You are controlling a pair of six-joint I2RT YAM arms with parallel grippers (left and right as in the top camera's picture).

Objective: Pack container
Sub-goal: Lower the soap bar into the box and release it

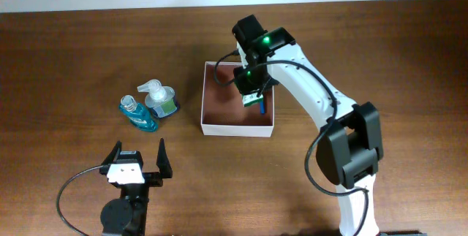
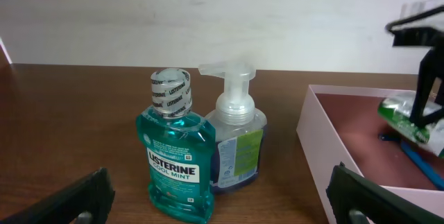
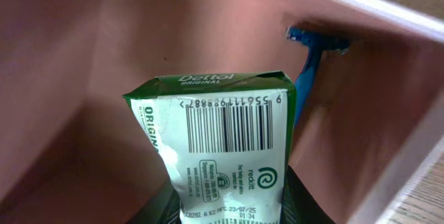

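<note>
The container (image 1: 212, 123) is a square shallow box with white walls and a reddish-brown inside, at the table's middle; it also shows in the left wrist view (image 2: 326, 148) and the right wrist view (image 3: 83, 57). My right gripper (image 1: 254, 97) is over the container's right part, shut on a green and white Dettol soap packet (image 3: 222, 141), also seen in the left wrist view (image 2: 409, 118). A blue razor (image 3: 309, 64) lies inside by the wall. My left gripper (image 1: 138, 157) is open and empty, facing a teal Listerine bottle (image 2: 175, 148) and a clear pump bottle (image 2: 239, 137).
The two bottles stand together left of the container, the Listerine bottle (image 1: 137, 113) in front and the pump bottle (image 1: 161, 99) behind. Bare wooden table (image 1: 73, 61) surrounds them. The right arm (image 1: 322, 104) reaches across from the front right.
</note>
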